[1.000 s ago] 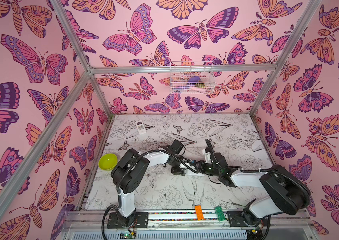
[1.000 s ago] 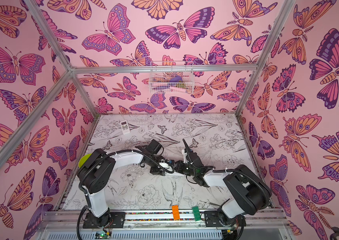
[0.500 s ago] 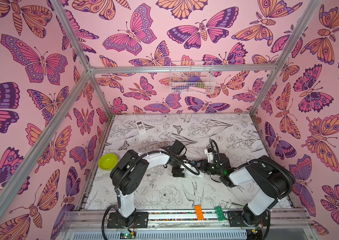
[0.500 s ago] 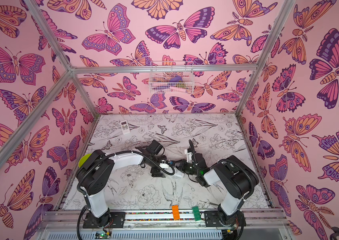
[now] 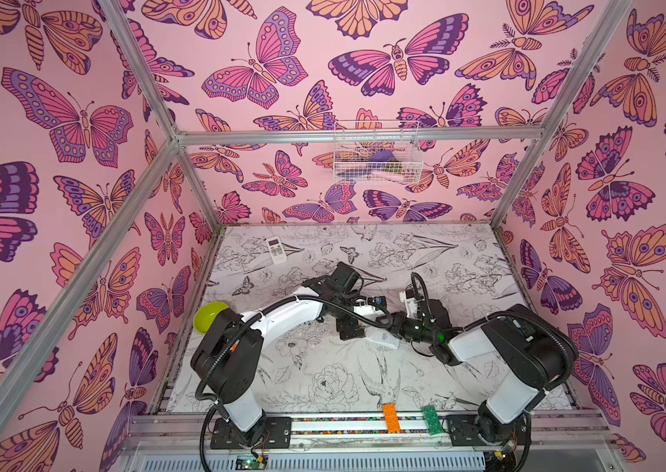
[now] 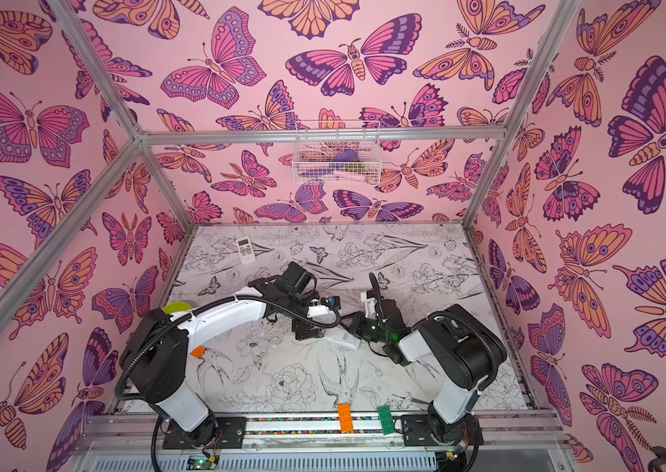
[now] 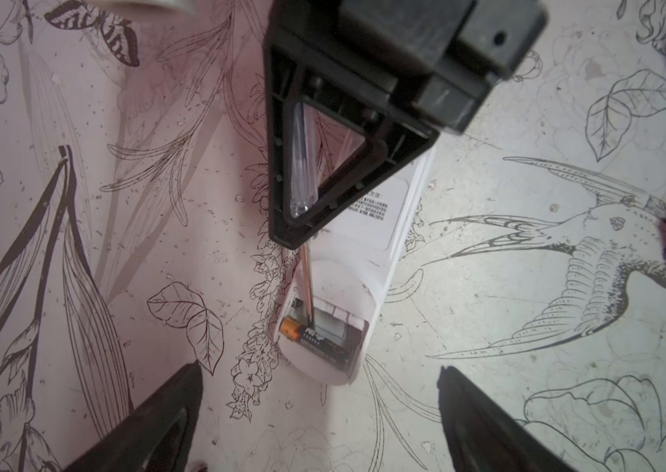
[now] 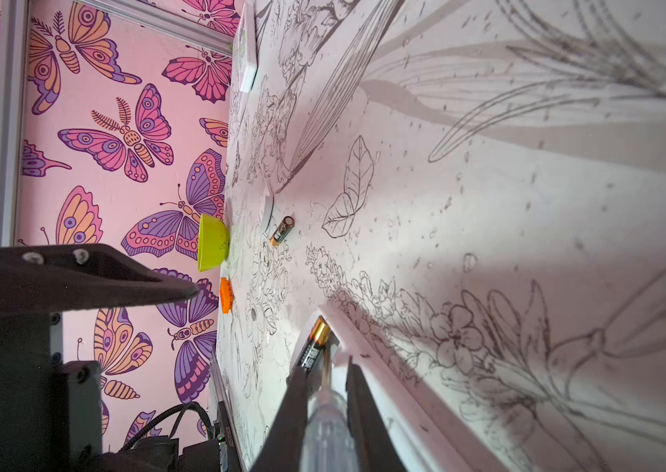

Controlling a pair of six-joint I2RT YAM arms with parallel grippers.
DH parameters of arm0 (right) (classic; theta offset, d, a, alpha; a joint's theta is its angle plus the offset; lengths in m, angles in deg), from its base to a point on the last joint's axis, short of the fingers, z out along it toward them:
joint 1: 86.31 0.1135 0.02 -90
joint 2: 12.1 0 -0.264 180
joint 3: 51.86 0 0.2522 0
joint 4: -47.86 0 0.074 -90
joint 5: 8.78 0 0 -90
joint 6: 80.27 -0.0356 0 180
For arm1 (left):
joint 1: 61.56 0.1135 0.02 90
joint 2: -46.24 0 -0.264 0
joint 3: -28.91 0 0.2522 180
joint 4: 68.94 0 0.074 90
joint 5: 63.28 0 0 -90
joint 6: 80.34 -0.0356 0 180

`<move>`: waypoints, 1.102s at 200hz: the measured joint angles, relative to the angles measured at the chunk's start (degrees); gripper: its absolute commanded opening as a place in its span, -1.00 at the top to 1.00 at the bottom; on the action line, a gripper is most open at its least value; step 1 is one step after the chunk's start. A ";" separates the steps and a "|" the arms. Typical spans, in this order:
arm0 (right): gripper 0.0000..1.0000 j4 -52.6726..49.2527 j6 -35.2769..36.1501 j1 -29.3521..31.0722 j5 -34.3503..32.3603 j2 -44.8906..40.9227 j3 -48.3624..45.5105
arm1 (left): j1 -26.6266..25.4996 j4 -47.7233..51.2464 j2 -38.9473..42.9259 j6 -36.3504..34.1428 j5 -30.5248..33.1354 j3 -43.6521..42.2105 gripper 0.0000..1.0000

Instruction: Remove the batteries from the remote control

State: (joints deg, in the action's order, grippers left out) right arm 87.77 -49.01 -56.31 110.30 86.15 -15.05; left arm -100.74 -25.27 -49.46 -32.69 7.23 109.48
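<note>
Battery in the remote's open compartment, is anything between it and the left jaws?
Almost nothing. The left gripper hangs, jaws open, over the remote, whose battery lies uncovered in its bay. Only the screwdriver, clamped in the right gripper, pokes its tip into the bay beside the battery.

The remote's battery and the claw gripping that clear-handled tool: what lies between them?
The metal shaft of the screwdriver, running from the right gripper to the battery in the remote; both wrist views show it.
</note>
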 measured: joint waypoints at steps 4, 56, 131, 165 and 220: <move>1.00 -0.13 0.00 0.00 0.02 0.00 0.07 | 0.15 0.07 0.20 0.33 0.02 -0.20 -0.74; 1.00 -7.93 1.33 1.62 -2.43 -3.28 1.97 | 0.63 -0.72 0.44 4.17 1.55 -2.93 -0.63; 1.00 -13.99 3.08 2.38 -4.15 -6.25 3.08 | 0.63 -4.85 -0.87 7.26 3.04 -5.38 -0.55; 1.00 -14.51 3.48 2.40 -3.91 -6.25 4.17 | 0.57 -6.67 -0.92 8.00 3.96 -6.43 -0.58; 1.00 -14.40 3.50 2.49 -2.84 -6.25 5.44 | 0.66 -8.76 -0.94 8.35 6.23 -7.19 -0.57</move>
State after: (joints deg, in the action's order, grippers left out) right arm 73.36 -45.52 -53.82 107.46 79.90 -9.61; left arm -100.09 -34.03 -50.40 -24.34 13.46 102.29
